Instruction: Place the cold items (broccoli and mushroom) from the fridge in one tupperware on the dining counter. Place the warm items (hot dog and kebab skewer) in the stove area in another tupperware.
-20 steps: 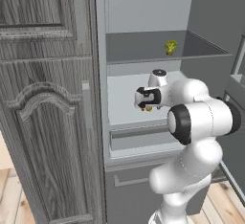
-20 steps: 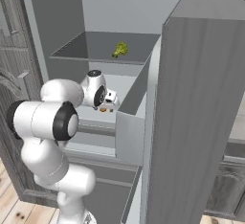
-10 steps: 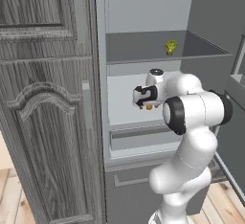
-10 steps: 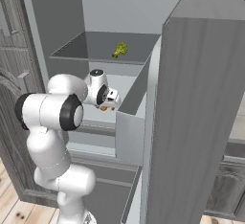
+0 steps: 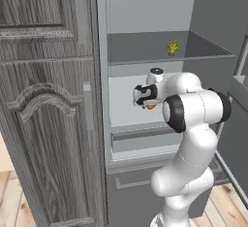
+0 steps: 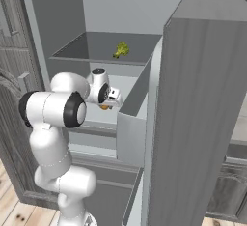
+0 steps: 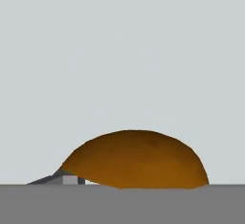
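The brown domed mushroom (image 7: 136, 161) lies on the fridge's pale middle shelf (image 5: 123, 107), right under the dark two-finger gripper (image 5: 147, 105) — no sideways gap. The jaws straddle the cap, but whether they already pinch it I cannot tell.

End effector (image 5: 148, 105) — narrower (around mushroom (image 7: 136, 160))

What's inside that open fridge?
A green broccoli sits on the upper shelf; lower down, a brown mushroom lies at the robot's hand. The arm covers whatever is behind it.
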